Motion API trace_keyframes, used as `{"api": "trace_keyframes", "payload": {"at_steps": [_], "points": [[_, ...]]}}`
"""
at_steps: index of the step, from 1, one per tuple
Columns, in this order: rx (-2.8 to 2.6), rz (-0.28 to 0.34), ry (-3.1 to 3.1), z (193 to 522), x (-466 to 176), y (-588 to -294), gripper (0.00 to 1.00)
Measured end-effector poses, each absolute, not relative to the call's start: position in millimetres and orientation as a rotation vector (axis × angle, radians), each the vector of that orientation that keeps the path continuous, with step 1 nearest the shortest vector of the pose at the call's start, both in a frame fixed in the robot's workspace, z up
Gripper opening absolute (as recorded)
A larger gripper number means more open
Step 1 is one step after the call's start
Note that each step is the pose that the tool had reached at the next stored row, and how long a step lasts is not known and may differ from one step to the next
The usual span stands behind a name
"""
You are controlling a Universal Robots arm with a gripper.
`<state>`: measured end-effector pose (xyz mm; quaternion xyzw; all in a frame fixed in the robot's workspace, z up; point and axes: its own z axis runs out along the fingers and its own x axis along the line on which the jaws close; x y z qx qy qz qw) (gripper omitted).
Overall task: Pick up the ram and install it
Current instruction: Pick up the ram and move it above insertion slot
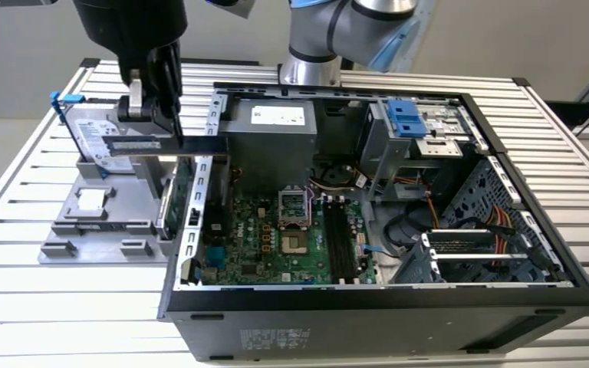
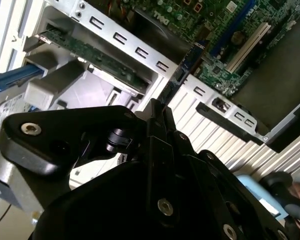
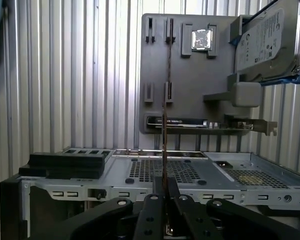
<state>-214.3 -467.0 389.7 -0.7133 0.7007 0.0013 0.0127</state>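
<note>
My gripper (image 1: 149, 132) is shut on the ram (image 1: 194, 142), a thin strip held level above the grey parts holder (image 1: 105, 230), just off the open computer case's wall on the exterior view's left. In the first wrist view the ram (image 3: 164, 145) shows edge-on, rising from between the closed fingertips (image 3: 153, 200), with the holder's empty slots (image 3: 168, 65) beyond it. The motherboard's long memory slots (image 1: 337, 239) lie inside the case, to the exterior view's right of the gripper. In the second wrist view the fingers (image 2: 157, 117) meet in front of the case wall.
The open computer case (image 1: 540, 291) lies on a slatted metal table (image 1: 28, 307). A hard drive in a blue frame (image 1: 95, 130), a green expansion card (image 3: 200, 122) and a processor chip (image 3: 201, 39) sit on the holder. The arm's base (image 1: 310, 69) stands behind the case.
</note>
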Motion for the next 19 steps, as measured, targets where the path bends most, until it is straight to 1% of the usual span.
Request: {"api": "trace_keyframes", "payload": {"at_steps": [19], "points": [[-2.223,0.004,2.184,389.7,-194.7,-460.7,0.0]]}}
